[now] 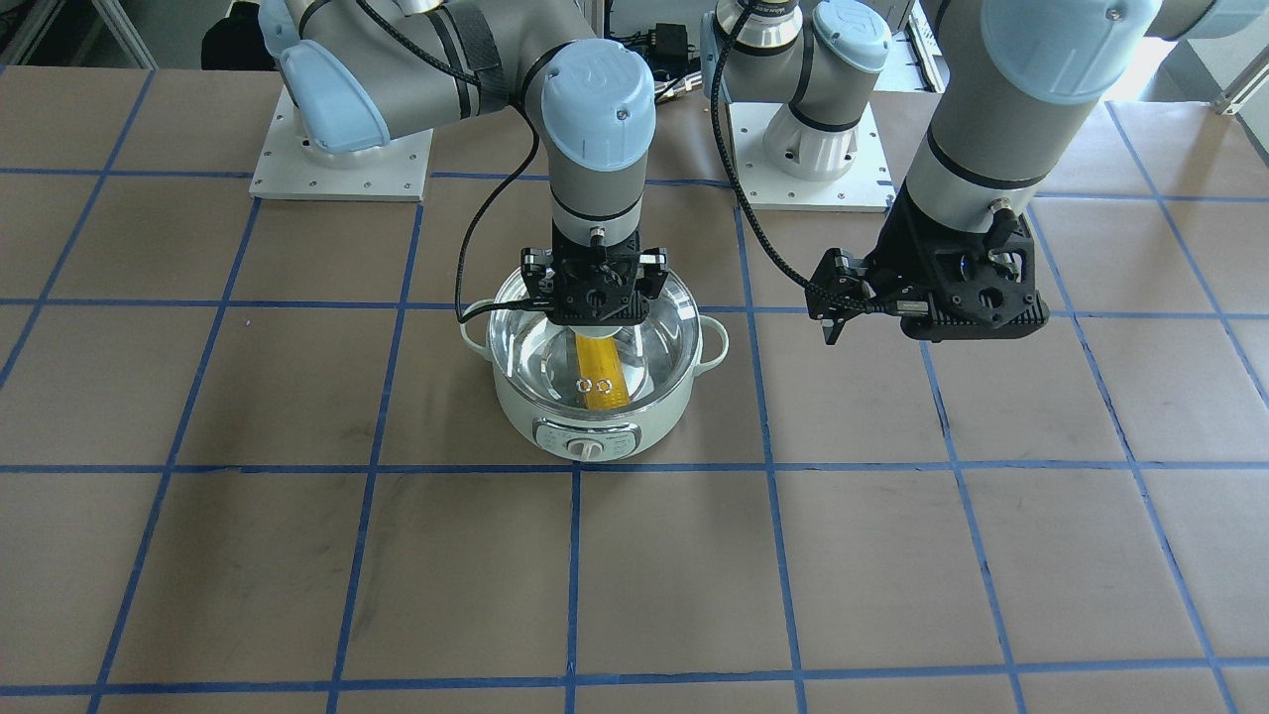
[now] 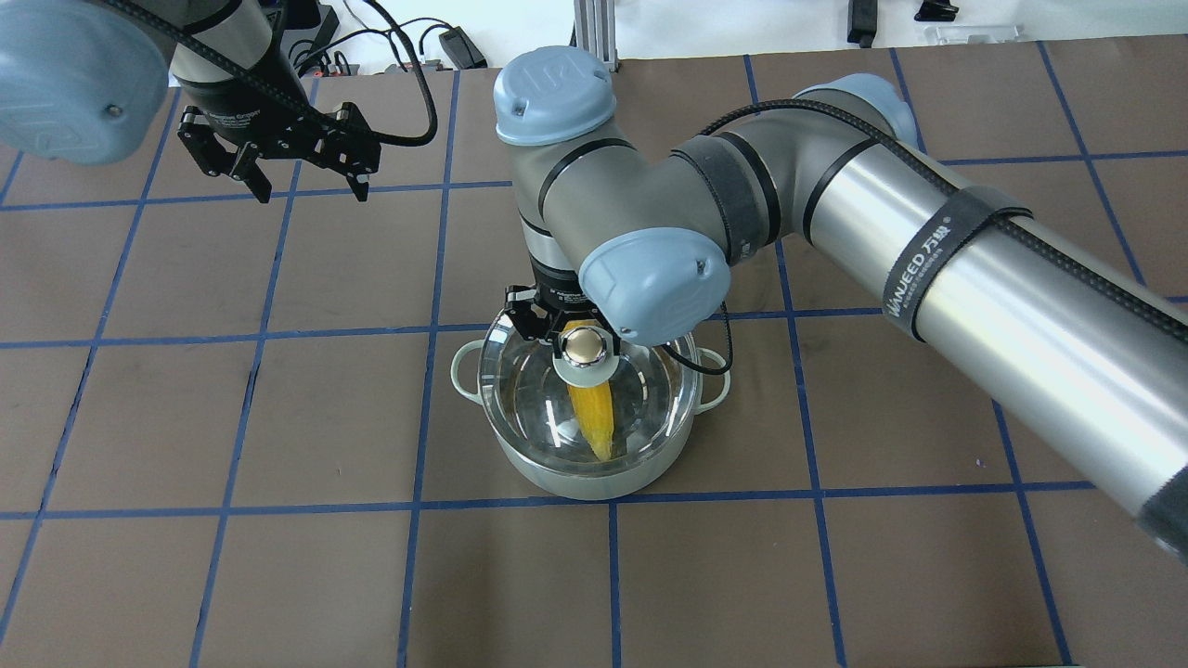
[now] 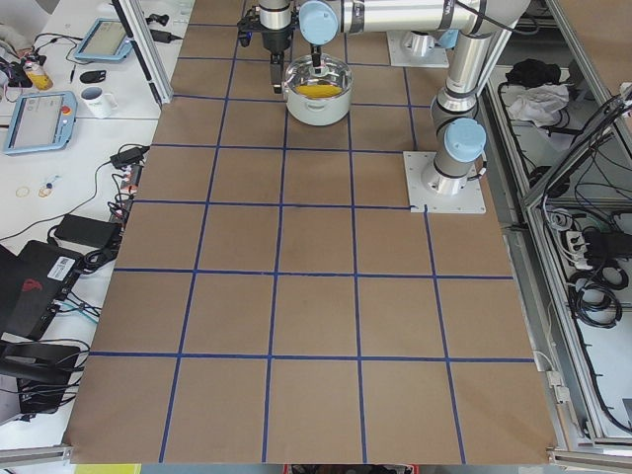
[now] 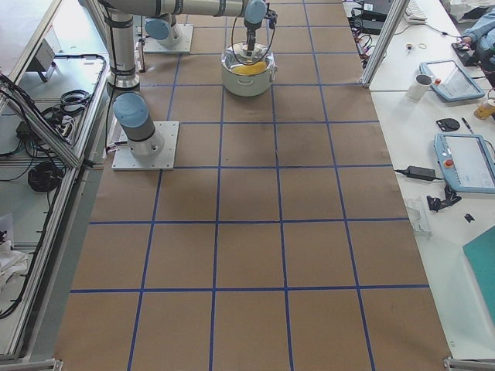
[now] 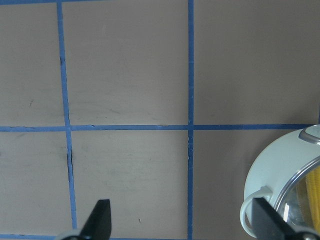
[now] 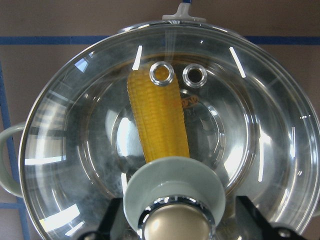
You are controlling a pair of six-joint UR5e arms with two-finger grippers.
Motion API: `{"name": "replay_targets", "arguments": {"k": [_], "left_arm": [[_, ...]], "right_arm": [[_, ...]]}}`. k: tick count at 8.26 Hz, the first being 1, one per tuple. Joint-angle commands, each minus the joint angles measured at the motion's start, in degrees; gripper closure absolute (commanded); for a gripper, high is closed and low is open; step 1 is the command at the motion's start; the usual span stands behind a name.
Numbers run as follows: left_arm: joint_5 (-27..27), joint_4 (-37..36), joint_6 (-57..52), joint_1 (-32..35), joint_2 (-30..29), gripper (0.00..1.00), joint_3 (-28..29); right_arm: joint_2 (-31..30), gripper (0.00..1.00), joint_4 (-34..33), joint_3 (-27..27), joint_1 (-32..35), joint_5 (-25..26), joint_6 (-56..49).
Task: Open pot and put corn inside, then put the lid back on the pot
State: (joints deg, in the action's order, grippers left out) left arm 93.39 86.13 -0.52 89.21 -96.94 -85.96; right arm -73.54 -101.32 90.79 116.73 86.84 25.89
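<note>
The mint-green pot (image 1: 595,428) stands at mid-table with the glass lid (image 1: 525,342) on it. The yellow corn (image 1: 601,373) lies inside and shows through the glass, also in the overhead view (image 2: 594,419) and the right wrist view (image 6: 160,120). My right gripper (image 2: 560,327) is directly over the lid's knob (image 2: 587,345). It is open, with one finger on each side of the knob (image 6: 175,220) and a gap to it. My left gripper (image 2: 278,176) is open and empty, raised to the pot's left. In its wrist view the pot (image 5: 280,170) is at the lower right.
Brown table cover with a blue tape grid (image 1: 575,555). Both arm bases stand on metal plates (image 1: 337,164) behind the pot. Cables hang from both wrists. Benches with tablets and a mug (image 3: 96,99) flank the table ends.
</note>
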Motion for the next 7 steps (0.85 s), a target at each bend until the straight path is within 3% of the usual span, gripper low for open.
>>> {"name": "replay_targets", "arguments": {"k": [1, 4, 7], "left_arm": [[0.1, 0.0, 0.2, 0.0, 0.0, 0.0, 0.0], [-0.1, -0.1, 0.1, 0.2, 0.2, 0.0, 0.3], [-0.5, 0.8, 0.2, 0.5, 1.6, 0.0, 0.4]], "right_arm": [[-0.8, 0.0, 0.2, -0.1, -0.4, -0.3, 0.0], [-8.3, 0.0, 2.7, -0.4, -4.7, 0.2, -0.1], [-14.7, 0.0, 7.1, -0.7, -12.5, 0.3, -9.6]]}}
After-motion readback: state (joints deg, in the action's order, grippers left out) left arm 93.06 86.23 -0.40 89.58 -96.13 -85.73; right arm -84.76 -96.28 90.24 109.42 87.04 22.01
